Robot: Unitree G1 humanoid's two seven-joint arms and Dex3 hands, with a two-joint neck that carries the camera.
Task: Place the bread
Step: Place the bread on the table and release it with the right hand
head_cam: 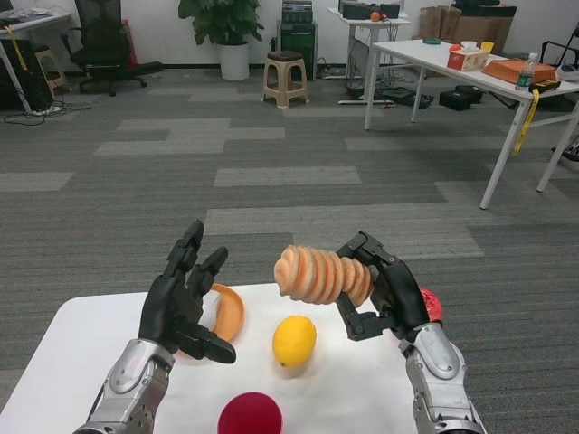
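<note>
My right hand (384,294) grips one end of a ridged, spiral-shaped loaf of bread (321,274) and holds it in the air above the white table (72,344), the loaf pointing left. My left hand (185,303) hovers open with fingers spread, in front of an orange plate (228,312) at the table's far edge. The plate is partly hidden by that hand. The bread hangs to the right of the plate, above a yellow lemon (294,340).
A dark red round object (250,413) lies near the front edge. A red fruit (431,305) peeks out behind my right hand. Beyond the table is grey carpet, with a white table (470,77), a stool (285,77) and an office chair (104,41) far off.
</note>
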